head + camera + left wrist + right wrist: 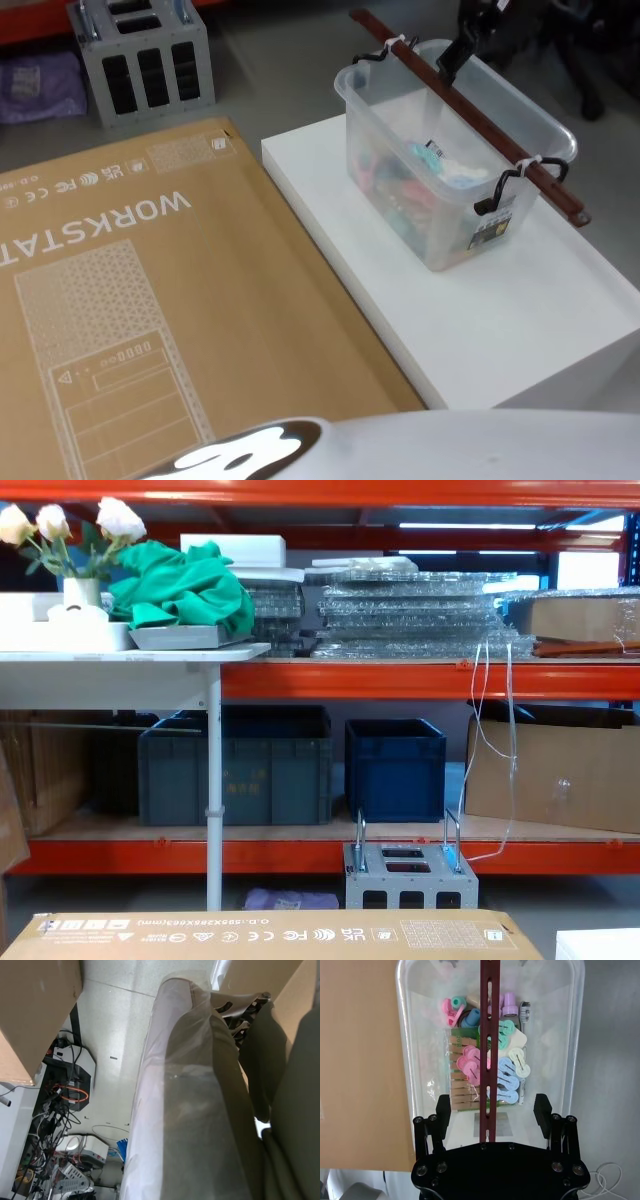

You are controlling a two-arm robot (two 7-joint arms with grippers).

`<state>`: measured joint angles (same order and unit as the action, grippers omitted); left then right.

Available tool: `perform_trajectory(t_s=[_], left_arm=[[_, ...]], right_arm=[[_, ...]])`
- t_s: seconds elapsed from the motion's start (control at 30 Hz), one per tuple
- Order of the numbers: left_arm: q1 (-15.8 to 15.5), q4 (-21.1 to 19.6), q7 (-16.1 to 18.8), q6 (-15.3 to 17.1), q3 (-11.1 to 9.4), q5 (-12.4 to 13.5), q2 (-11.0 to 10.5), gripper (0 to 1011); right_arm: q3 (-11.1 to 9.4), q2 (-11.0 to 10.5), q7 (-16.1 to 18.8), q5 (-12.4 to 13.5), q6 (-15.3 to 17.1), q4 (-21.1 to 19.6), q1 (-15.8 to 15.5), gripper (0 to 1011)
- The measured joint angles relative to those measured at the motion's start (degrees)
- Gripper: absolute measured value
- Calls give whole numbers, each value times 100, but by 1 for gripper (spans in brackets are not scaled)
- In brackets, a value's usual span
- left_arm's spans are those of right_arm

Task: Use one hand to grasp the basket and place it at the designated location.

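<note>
Orange shelving (pixel 400 680) with dark crates (pixel 235 765), white table (pixel 130 655), grey floor (pixel 290 70).

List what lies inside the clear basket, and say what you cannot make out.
Inside the basket lie pastel plastic clothes pegs, a pack of wooden pegs and a toothbrush. The brown handle bar crosses above, hiding what lies directly beneath it.

Head view looks steeply down on the carton (pixel 150 300); chest view faces level across its edge (pixel 270 932).
</note>
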<state>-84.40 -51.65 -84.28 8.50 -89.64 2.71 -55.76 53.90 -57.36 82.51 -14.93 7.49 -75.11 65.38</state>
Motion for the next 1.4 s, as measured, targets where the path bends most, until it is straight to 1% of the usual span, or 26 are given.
perform_trajectory(t_s=[0.13, 0.3, 0.47, 1.4], left_arm=[[0, 0, 0, 0, 0, 0, 0, 0], [0, 0, 0, 0, 0, 0, 0, 0], [0, 0, 0, 0, 0, 0, 0, 0], [0, 0, 0, 0, 0, 0, 0, 0]], right_arm=[[-124, -158, 0, 111, 41, -198, 11, 1001], [-209, -238, -7, 175, 53, -288, 23, 1001], [-238, -250, -6, 188, 49, -313, 27, 1001], [-238, -251, -5, 187, 37, -317, 25, 1001]])
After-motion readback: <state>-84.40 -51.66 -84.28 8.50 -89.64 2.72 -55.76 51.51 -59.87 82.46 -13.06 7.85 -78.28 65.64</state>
